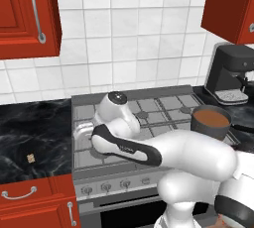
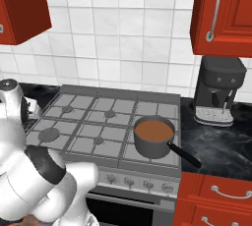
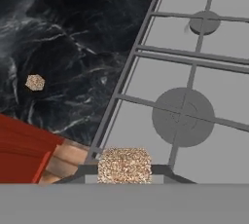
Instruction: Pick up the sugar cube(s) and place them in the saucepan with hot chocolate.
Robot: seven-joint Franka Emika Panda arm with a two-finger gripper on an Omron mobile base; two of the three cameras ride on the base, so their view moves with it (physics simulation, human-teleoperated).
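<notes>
In the hand view, my gripper (image 3: 124,170) is shut on a tan speckled sugar cube (image 3: 124,165), held between the two dark fingertips (image 3: 85,171) above the stove's front-left corner. A second speckled sugar cube (image 3: 35,82) lies on the black marble counter left of the stove, also seen as the small tan cube (image 1: 31,158) in the left base view. The saucepan (image 1: 211,121) with brown hot chocolate stands on the front-right burner, its dark handle pointing right and forward; the right base view also shows the saucepan (image 2: 154,135). My hand (image 1: 82,132) hovers at the stove's left edge.
A black coffee machine (image 1: 230,73) stands on the counter right of the stove (image 2: 98,117). Red wall cabinets (image 1: 27,14) hang on both sides and red drawers (image 1: 34,197) sit below the counter. My white arm crosses the stove's front.
</notes>
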